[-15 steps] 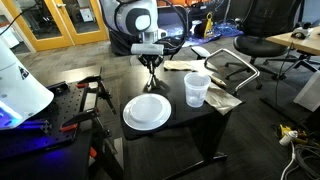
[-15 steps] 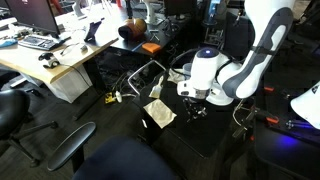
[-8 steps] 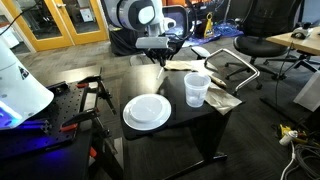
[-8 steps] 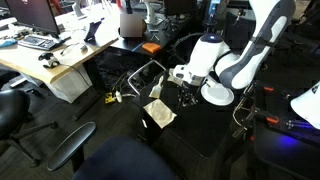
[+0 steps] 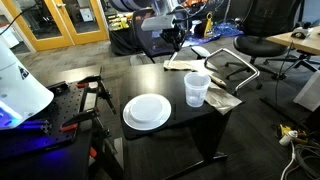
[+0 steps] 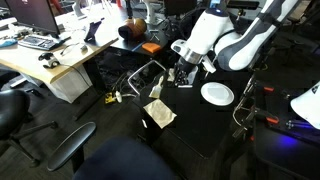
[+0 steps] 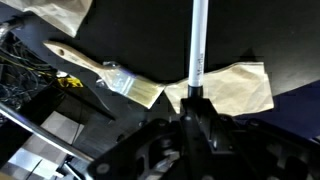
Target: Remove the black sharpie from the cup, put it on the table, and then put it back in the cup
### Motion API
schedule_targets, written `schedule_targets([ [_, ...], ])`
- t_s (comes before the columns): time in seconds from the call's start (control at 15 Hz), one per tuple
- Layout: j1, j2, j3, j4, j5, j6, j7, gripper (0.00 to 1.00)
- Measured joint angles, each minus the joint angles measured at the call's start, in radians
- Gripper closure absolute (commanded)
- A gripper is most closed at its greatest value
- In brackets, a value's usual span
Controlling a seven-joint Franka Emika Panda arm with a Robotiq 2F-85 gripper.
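In the wrist view my gripper [image 7: 193, 102] is shut on the black sharpie [image 7: 198, 45]. Its pale grey barrel sticks straight out of the jaws and its dark end sits between the fingers. In both exterior views the gripper [image 5: 175, 38] [image 6: 183, 74] hangs raised over the far side of the black table [image 5: 170, 130]. The clear plastic cup [image 5: 197, 88] stands upright near the table's right edge, apart from the gripper and below it. I cannot make out the cup in the wrist view.
A round white plate [image 5: 147, 111] [image 6: 217, 94] lies on the table next to the cup. A tan napkin [image 5: 224, 99] [image 7: 235, 85] and a wooden paintbrush [image 7: 100, 75] lie below the gripper. Office chairs, desks and cables surround the table.
The gripper has risen from low over the table and moved toward the far side, carrying the sharpie. The cup and the plate have not moved.
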Motion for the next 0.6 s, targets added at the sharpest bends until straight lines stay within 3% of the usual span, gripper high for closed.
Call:
schedule_targets([
  [0.4, 0.108, -0.112, -0.180, -0.020, 0.000, 0.025, 0.215, 0.96],
  [0.6, 0.229, -0.138, -0.345, -0.030, -0.021, 0.066, 0.347, 0.96],
])
